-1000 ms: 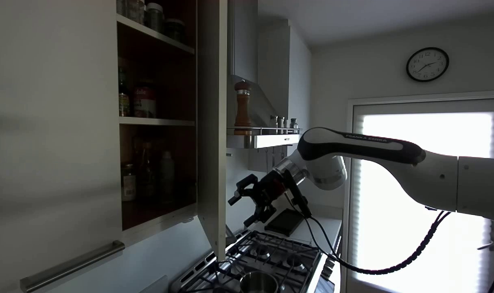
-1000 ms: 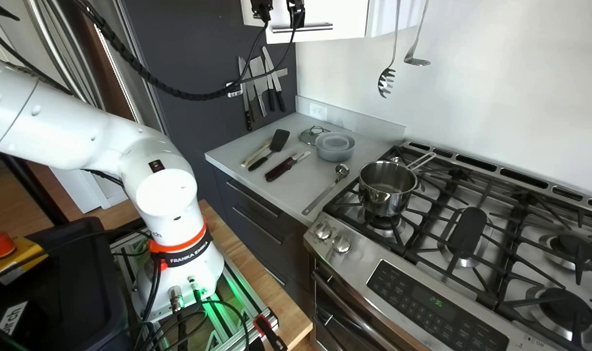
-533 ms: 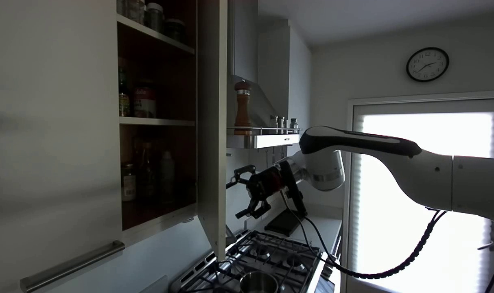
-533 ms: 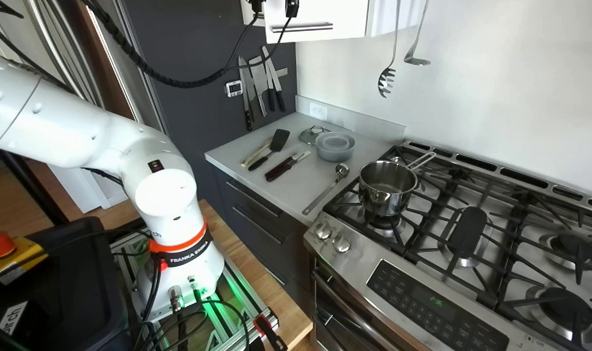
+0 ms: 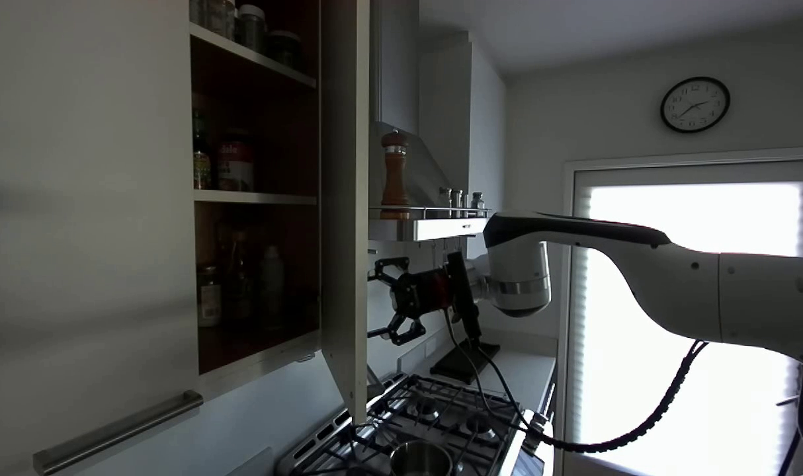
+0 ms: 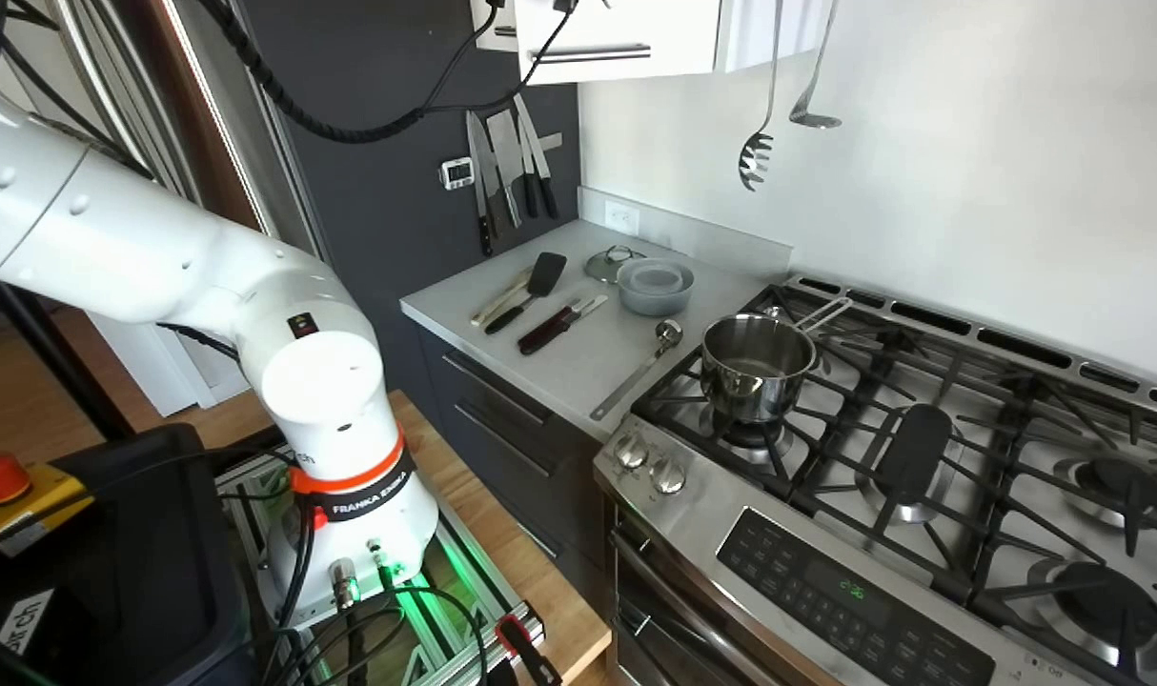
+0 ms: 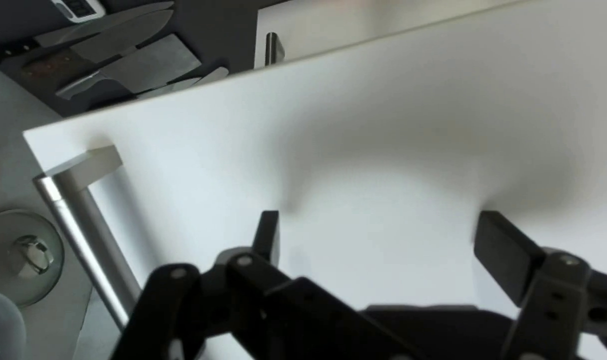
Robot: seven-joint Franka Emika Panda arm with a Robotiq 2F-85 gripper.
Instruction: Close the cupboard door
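Note:
The cupboard door, a tall light grey-white panel, stands open, swung out from the shelves. Its outer face with the silver bar handle shows at the top of an exterior view. In the wrist view the door fills most of the picture, with its bar handle at the left. My gripper is open and empty, level, facing the door's outer face. Its fingertips are partly hidden behind the door's edge in the other exterior view. In the wrist view the open jaws are close to the panel; I cannot tell whether they touch.
The wider panel with its own handle is at the left. Jars and bottles stand on the cupboard shelves. A range hood carries a pepper mill. Below are the stove and a pot.
My gripper has tilted up from pointing downward to nearly level and moved left toward the door. It stays open. The cupboard door has not visibly moved.

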